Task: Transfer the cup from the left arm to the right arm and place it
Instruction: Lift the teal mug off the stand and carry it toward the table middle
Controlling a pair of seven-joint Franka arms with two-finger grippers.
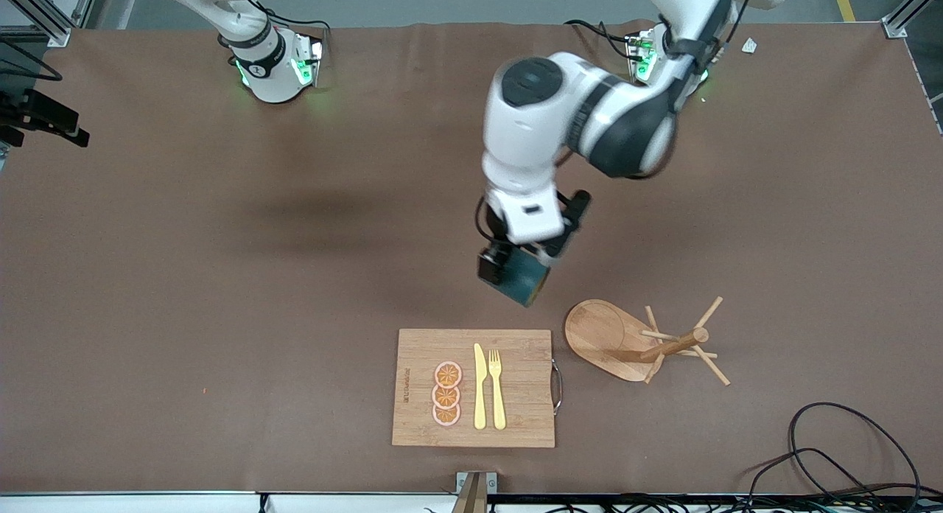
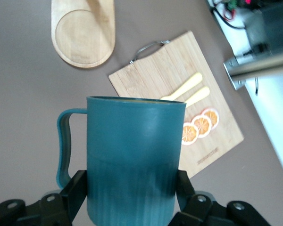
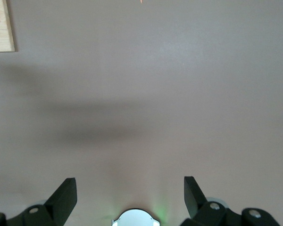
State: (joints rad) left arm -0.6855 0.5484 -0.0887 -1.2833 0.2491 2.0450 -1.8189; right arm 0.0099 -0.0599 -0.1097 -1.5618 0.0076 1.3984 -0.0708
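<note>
The cup (image 1: 521,278) is a dark teal ribbed mug with a loop handle. My left gripper (image 1: 508,261) is shut on it and holds it tilted in the air, over the brown table by the cutting board's corner. In the left wrist view the cup (image 2: 134,150) fills the middle, with the black fingers (image 2: 75,188) pressed on both sides of its lower body and the handle out to one side. The right gripper (image 3: 130,188) is open and empty, over bare table near its own base. It is at the left edge of the front view.
A bamboo cutting board (image 1: 516,424) holds a yellow knife (image 1: 479,388), a fork (image 1: 497,389) and three orange slices (image 1: 446,393). A wooden peg stand (image 1: 633,341) is upright beside the board, toward the left arm's end. Black cables (image 1: 847,454) lie at the near corner.
</note>
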